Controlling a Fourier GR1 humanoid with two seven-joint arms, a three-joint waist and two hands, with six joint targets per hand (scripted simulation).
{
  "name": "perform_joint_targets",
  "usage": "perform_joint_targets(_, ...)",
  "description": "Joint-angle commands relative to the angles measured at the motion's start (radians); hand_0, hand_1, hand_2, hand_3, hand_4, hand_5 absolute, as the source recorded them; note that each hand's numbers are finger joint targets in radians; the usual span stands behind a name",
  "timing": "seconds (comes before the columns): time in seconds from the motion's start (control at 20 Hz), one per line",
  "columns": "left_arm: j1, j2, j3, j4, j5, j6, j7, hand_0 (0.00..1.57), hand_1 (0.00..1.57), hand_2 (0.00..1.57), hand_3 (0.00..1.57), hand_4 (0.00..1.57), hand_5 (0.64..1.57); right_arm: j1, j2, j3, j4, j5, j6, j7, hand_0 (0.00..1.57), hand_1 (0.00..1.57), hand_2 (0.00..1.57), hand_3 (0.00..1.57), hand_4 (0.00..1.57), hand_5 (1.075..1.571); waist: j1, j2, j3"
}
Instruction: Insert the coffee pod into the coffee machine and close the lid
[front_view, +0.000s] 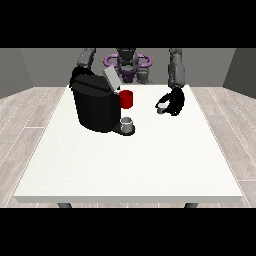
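Note:
The black coffee machine stands on the left half of the white table, with its grey lid tilted up and open. A small grey cup sits on the machine's front tray. The hand at the view's right hovers just above the table to the right of the machine, its fingers curled round a small pale coffee pod. The hand at the view's left is mostly hidden behind the machine's top left corner.
A red pod holder juts from the side of the machine, between it and the pod-holding hand. The robot's torso rises behind the table's far edge. Bare white tabletop stretches from the machine toward the near edge.

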Motion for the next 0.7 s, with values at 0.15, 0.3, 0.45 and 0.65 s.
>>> perform_joint_targets(0.15,-0.063,0.002,-0.003,-0.026,-0.001,-0.071,-0.070,1.47,1.47,1.47,1.41,0.61,1.571,0.017,0.009,-0.025,0.082,-0.016,0.012,-0.093,0.00,0.00,0.00,0.00,0.43,1.571,0.020,0.002,-0.0013)
perform_joint_targets(0.3,-0.088,-0.026,-0.030,-0.074,-0.004,-0.140,-0.033,1.40,1.40,1.42,1.36,0.60,1.571,-0.014,-0.041,-0.083,0.124,-0.061,0.037,-0.011,0.00,0.00,0.00,0.00,0.44,1.571,0.048,-0.085,-0.0011)
perform_joint_targets(0.45,-0.141,-0.046,-0.047,-0.108,-0.018,-0.174,0.008,1.32,1.32,1.38,1.35,0.58,1.571,-0.072,-0.034,-0.099,0.175,-0.055,0.007,-0.011,0.00,0.00,0.00,0.00,0.50,1.571,0.073,-0.085,-0.0010)
perform_joint_targets(0.65,-0.173,0.000,-0.007,-0.109,0.004,-0.222,-0.024,1.26,1.26,1.33,1.29,0.54,1.571,-0.023,-0.003,-0.036,0.150,-0.021,0.007,-0.023,0.00,0.00,0.00,0.00,0.47,1.571,0.036,-0.087,-0.0015)
